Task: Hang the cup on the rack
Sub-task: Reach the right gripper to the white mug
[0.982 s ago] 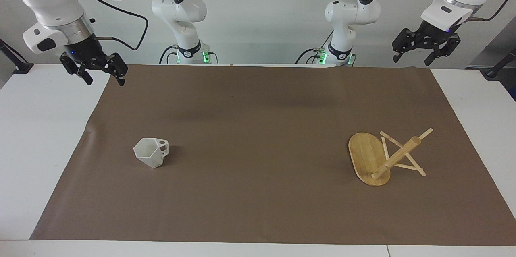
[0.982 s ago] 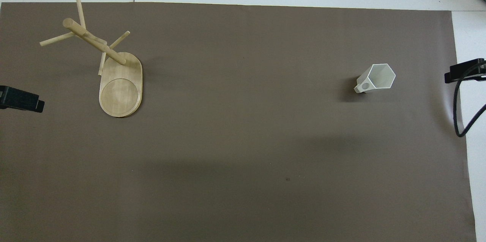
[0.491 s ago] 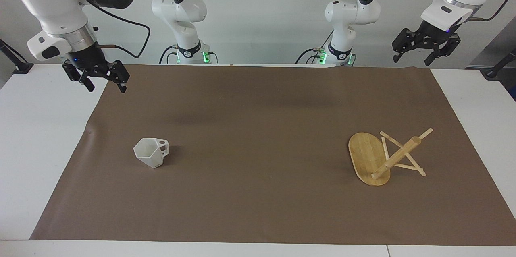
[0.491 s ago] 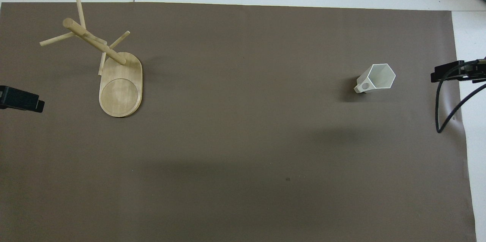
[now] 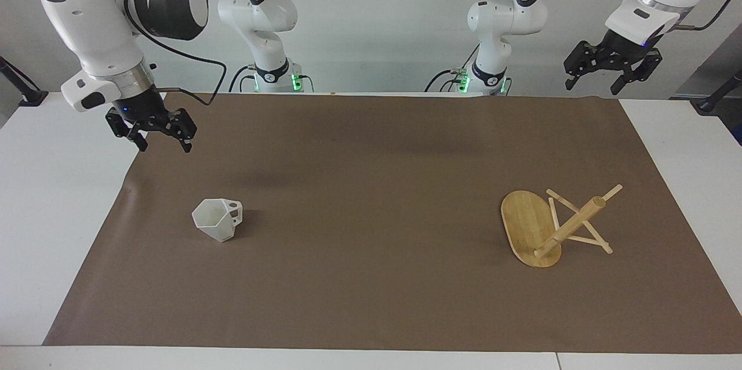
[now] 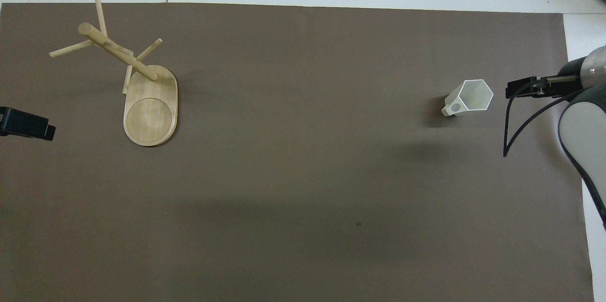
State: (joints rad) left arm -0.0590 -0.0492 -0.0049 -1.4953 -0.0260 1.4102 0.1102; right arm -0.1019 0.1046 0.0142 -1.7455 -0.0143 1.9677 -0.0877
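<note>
Across a white table (image 5: 52,196) lies a brown mat (image 5: 371,219), the landmark for all else. On the mat toward the left arm's end stands the rack (image 5: 545,231), upright on its oval base. Over the mat's edge at the right arm's end hangs the right gripper (image 5: 153,137), jaws apart, empty. Above the mat at the left arm's end the left gripper (image 5: 608,71) waits, jaws apart. On the mat toward the right arm's end sits the cup (image 5: 217,219), upright.
</note>
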